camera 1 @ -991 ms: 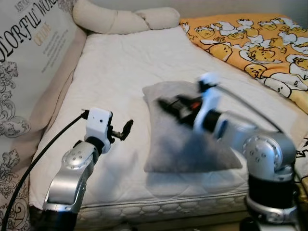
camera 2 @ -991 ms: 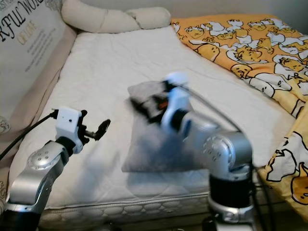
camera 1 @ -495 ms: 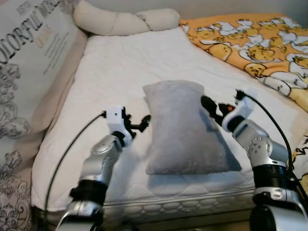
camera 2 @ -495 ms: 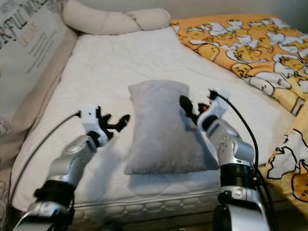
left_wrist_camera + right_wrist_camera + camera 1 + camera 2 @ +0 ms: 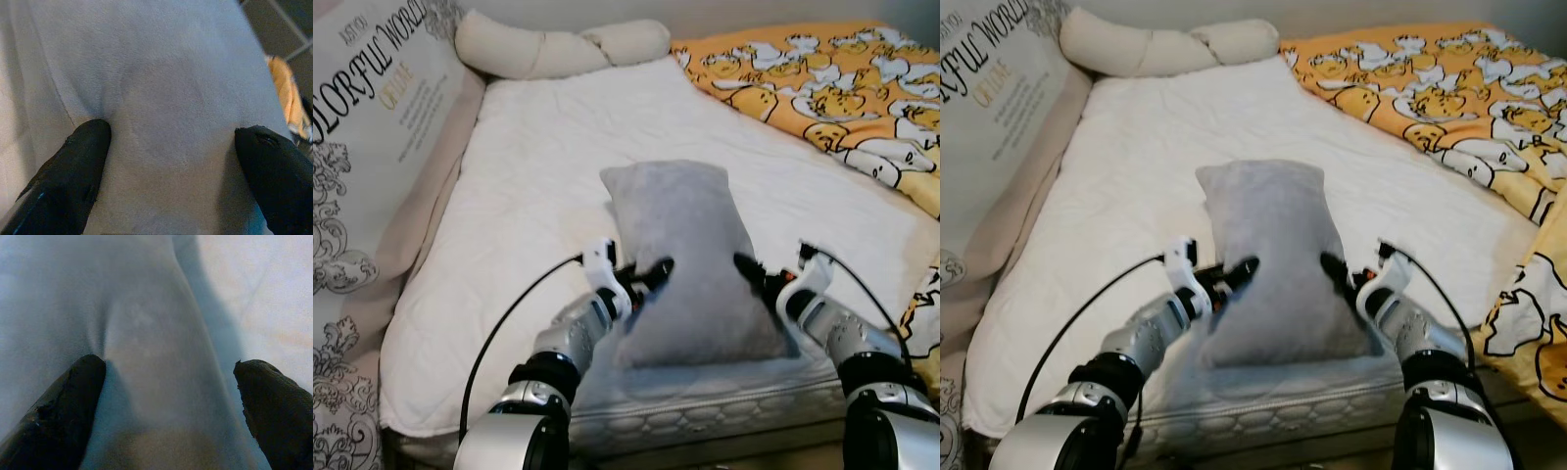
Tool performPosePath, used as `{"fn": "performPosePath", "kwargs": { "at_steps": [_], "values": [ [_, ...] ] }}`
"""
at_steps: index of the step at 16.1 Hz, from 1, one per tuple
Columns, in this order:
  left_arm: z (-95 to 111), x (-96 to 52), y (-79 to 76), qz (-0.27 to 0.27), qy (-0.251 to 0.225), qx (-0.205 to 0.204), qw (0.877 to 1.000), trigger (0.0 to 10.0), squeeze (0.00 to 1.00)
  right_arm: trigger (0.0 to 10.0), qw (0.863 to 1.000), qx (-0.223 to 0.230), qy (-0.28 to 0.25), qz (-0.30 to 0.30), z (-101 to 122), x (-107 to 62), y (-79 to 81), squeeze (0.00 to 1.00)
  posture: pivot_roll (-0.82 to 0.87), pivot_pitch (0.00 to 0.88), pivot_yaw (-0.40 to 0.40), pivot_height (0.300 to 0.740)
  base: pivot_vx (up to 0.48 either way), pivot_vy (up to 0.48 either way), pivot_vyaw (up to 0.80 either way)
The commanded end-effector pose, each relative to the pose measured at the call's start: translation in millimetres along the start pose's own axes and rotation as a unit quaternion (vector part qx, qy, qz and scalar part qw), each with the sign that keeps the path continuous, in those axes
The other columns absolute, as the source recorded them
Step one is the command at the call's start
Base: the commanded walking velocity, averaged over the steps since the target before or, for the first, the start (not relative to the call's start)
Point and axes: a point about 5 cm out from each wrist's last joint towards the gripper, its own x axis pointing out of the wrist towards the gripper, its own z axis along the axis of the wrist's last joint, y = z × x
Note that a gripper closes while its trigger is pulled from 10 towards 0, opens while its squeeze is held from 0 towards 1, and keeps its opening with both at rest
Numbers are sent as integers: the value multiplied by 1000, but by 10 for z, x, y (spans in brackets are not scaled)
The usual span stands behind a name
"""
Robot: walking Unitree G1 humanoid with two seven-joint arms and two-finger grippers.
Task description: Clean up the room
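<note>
A grey pillow lies lengthwise on the white mattress, its near end close to the mattress's front edge, and both grippers press into it from opposite sides. The left gripper meets the pillow's left flank near the lower end; in the left wrist view its two black fingers are spread wide, with one tip dimpling the fabric and grey cloth spanning the whole gap between them. The right gripper meets the right flank at about the same height; in the right wrist view its fingers are likewise spread wide, one tip sunk into a crease of the pillow, the other at the pillow's edge over the mattress. Neither pair of fingers is closed on the cloth; the pillow sits squeezed between the two grippers.

A black cable loops from the left wrist down towards the mattress's front edge, to the left of that gripper. Beyond both grippers, at the far end of the bed, a long cream knotted cushion lies across the head of the mattress. Far left of the left gripper a large printed cushion with lettering leans along the bed's side. To the right of the right gripper and beyond it, an orange blanket with a cartoon pattern covers the bed's far right part and drapes off the right edge, well apart from the pillow.
</note>
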Motion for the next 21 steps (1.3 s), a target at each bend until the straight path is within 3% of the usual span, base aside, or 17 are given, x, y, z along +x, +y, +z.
{"fn": "performPosePath", "kwargs": {
  "at_steps": [1, 2, 3, 4, 6, 11, 14, 18, 21],
  "values": [
    [-161, 88, -144, -14, 47, 22, 999, 7216, 0, 10000, 999, -6, 37, 9, -157, 71, 74, 0, -98, 0, 99, 740, 0, 0, 0],
    [-176, 95, -153, -13, 49, 21, 998, 7216, 0, 10000, 999, -8, 41, 9, -180, 81, 82, 0, -96, 0, 98, 740, 0, 0, 0],
    [-181, 116, -172, -5, 44, 9, 999, 2980, 0, 0, 998, -23, 51, -1, -243, 103, 88, 0, -81, 0, 90, 740, 0, 0, 0],
    [-172, 128, -178, 2, 43, 11, 999, 2863, 0, 0, 998, -31, 56, -8, -281, 115, 88, 0, -72, 0, 85, 740, 0, 0, 0],
    [-111, 144, -194, 2, 25, 36, 999, 0, 0, 0, 998, -28, 64, -2, -322, 128, 109, 0, -58, 0, 76, 740, 0, 0, 0],
    [-82, 146, -174, 8, 24, 37, 999, 0, 0, 0, 996, -23, 88, -16, -401, 161, 149, 0, -43, 0, 65, 740, 0, 0, 0],
    [-104, 117, -118, 17, 30, 50, 998, 0, 0, 0, 995, -50, 80, -23, -429, 196, 196, 0, -44, 0, 76, 740, 0, 0, 0],
    [-33, 63, -13, 21, 34, 69, 997, 0, 0, 0, 996, -82, 11, -15, -355, 227, 285, 0, -50, 0, 102, 740, 0, 0, 0],
    [36, 18, 64, 27, 28, 101, 994, 0, 0, 0, 997, -73, -9, -8, -326, 243, 359, 0, -51, 0, 103, 740, 0, 0, 0]
  ]
}}
